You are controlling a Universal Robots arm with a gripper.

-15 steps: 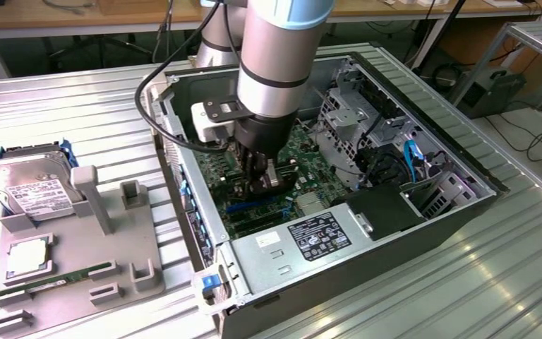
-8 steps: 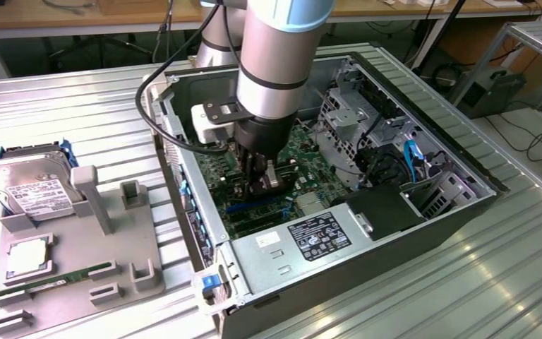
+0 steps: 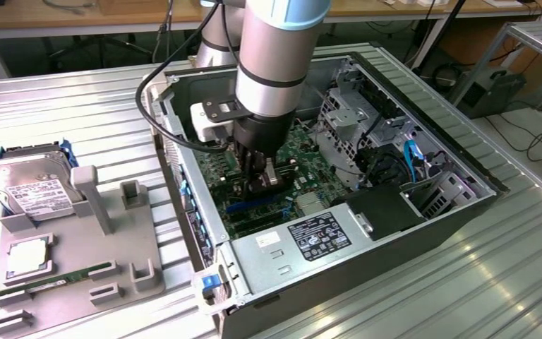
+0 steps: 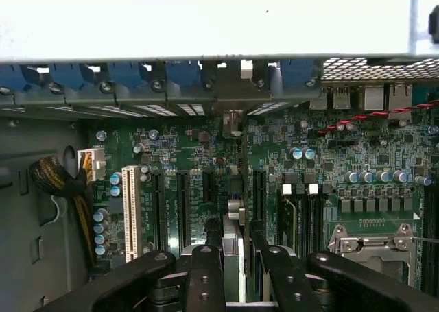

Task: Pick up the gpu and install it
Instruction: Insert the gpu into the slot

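Gpu [image 4: 233,247] thin, dark, edge-on (over motherboard [image 4: 329,161]), between fingers [image 4: 206,278]

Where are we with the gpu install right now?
Pickup looks done: the end effector is down inside the open PC case, holding the gpu edge-on over the motherboard. The card stands upright among the expansion slots. Whether it is fully seated cannot be told; the end effector has not let go.
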